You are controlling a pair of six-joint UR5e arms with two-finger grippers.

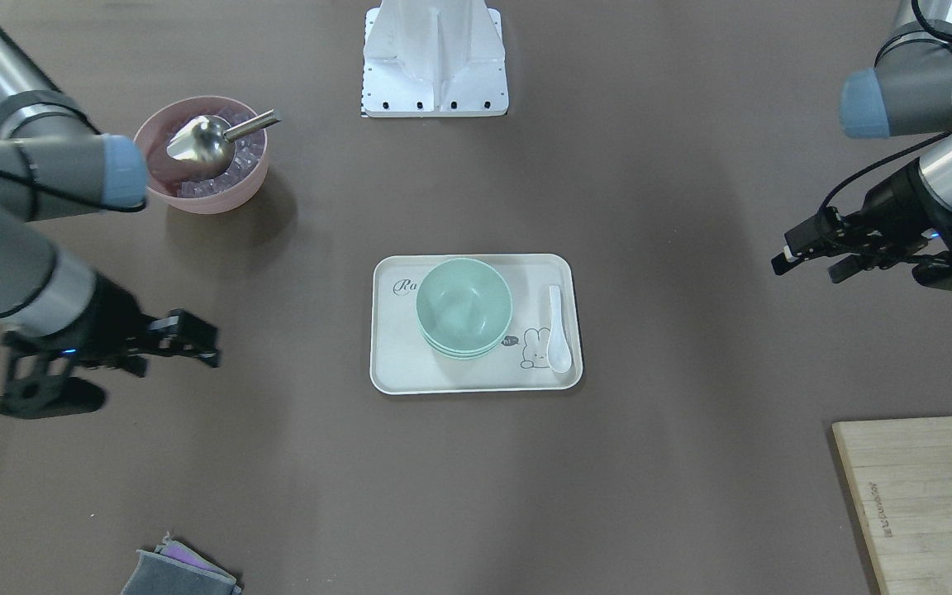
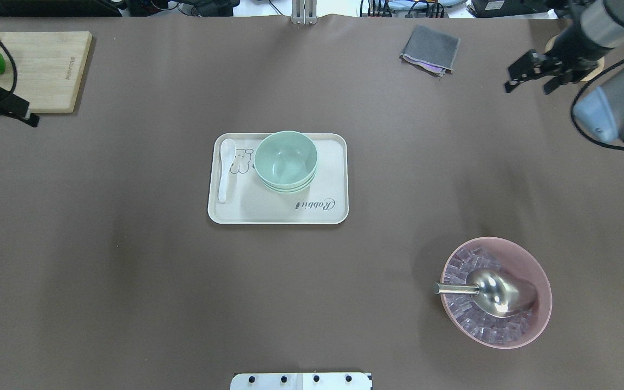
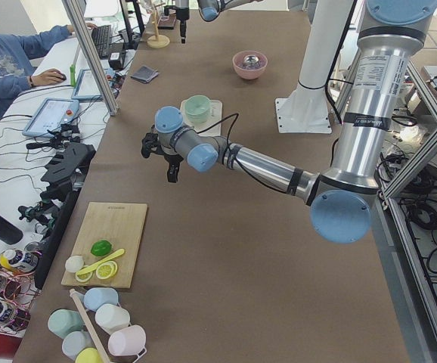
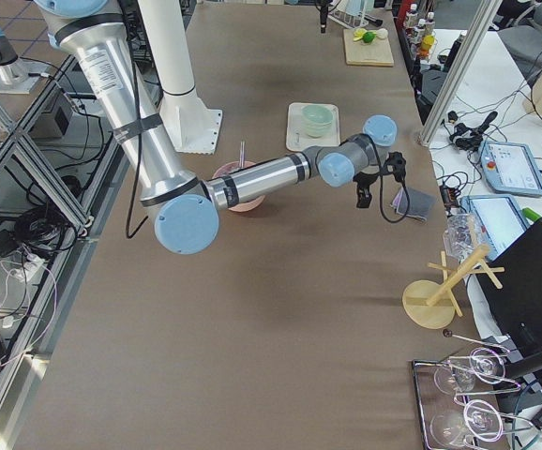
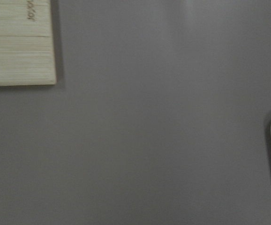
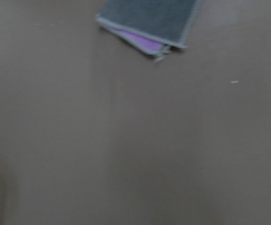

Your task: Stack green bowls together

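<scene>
Three pale mint-green bowls sit nested in one stack on a cream tray at the table's middle. The stack also shows in the overhead view and in both side views. My left gripper is open and empty, far off to the side of the tray, near the cutting board. My right gripper is open and empty, far off on the other side. Neither wrist view shows a bowl.
A white spoon lies on the tray beside the stack. A pink bowl with ice and a metal scoop stands on my right. A wooden cutting board with fruit is at my far left, and a grey cloth lies at the far right.
</scene>
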